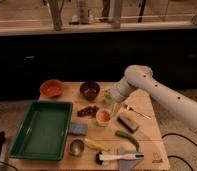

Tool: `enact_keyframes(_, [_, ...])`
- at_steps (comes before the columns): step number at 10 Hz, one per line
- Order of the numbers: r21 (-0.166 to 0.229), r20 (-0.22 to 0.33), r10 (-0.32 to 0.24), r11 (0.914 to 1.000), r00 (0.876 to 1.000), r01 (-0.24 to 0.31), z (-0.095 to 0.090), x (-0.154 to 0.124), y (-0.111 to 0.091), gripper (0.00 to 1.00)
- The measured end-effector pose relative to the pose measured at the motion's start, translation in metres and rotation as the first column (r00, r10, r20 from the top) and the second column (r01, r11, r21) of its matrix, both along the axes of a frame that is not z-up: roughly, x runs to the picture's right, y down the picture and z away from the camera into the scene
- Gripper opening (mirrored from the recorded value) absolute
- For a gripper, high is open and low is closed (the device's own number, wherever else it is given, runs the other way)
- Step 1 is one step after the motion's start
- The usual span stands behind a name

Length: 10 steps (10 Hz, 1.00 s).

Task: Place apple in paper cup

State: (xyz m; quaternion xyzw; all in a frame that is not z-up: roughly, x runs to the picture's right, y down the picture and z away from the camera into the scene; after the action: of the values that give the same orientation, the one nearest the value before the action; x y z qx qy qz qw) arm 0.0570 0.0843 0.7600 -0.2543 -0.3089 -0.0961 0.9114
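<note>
A small white paper cup (103, 118) stands near the middle of the wooden table (147, 130). The red-orange apple (103, 115) shows in the cup's mouth and appears to sit inside it. My gripper (110, 100) is at the end of the white arm (142, 82), which reaches in from the right. The gripper hangs just above and behind the cup, slightly to its right.
A green tray (42, 129) lies at the left. An orange bowl (52, 88) and a dark brown bowl (89, 90) stand at the back. A metal cup (76, 146), grey sponge (78, 129), brown block (127, 123), green vegetable (127, 139) and white brush (119, 157) surround the cup.
</note>
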Motion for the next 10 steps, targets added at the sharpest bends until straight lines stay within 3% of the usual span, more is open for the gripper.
enact_keyframes(10, [-0.006, 0.001, -0.007, 1.0, 1.0, 0.007, -0.0004, -0.0001, -0.002, 0.8])
